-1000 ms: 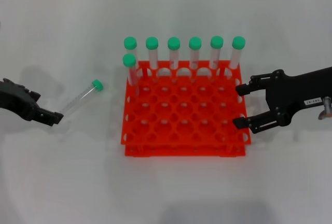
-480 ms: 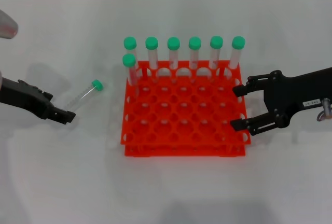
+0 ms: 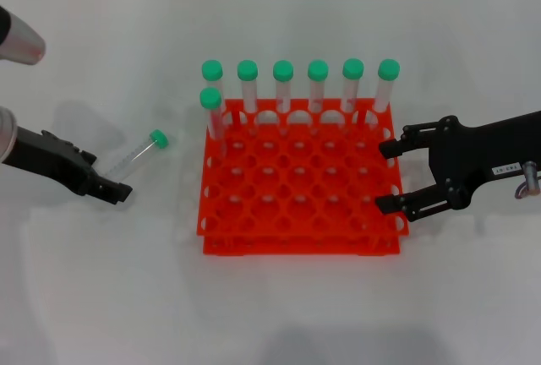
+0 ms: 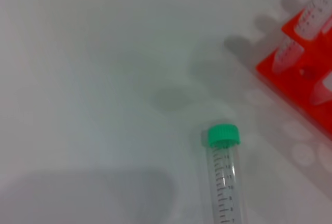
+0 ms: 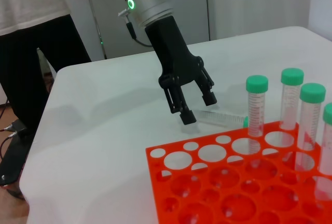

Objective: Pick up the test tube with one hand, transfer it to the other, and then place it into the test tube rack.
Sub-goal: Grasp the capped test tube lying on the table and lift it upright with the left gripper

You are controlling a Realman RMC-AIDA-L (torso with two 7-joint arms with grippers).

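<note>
The test tube [image 3: 133, 158] lies on the white table left of the rack, its green cap [image 3: 157, 138] pointing toward the rack; the left wrist view shows it close up [image 4: 224, 182]. My left gripper [image 3: 111, 183], unlabelled black with a green light, is down at the tube's bottom end. Seen from the right wrist, that gripper [image 5: 198, 108] is open, its fingers spread on either side of the tube's end. The orange-red test tube rack [image 3: 300, 234] stands at the centre. My right gripper [image 3: 386, 176], with a white label, hangs open over the rack's right edge.
Several green-capped tubes [image 3: 283, 86] stand upright in the rack's back row, and one more [image 3: 212, 111] stands in the second row at the left. A person in dark trousers [image 5: 36, 68] stands beyond the table's end on the left arm's side.
My left gripper has moved right along the table, up to the lying tube's bottom end. The right gripper has crept slightly left over the rack's edge. The tube has not moved.
</note>
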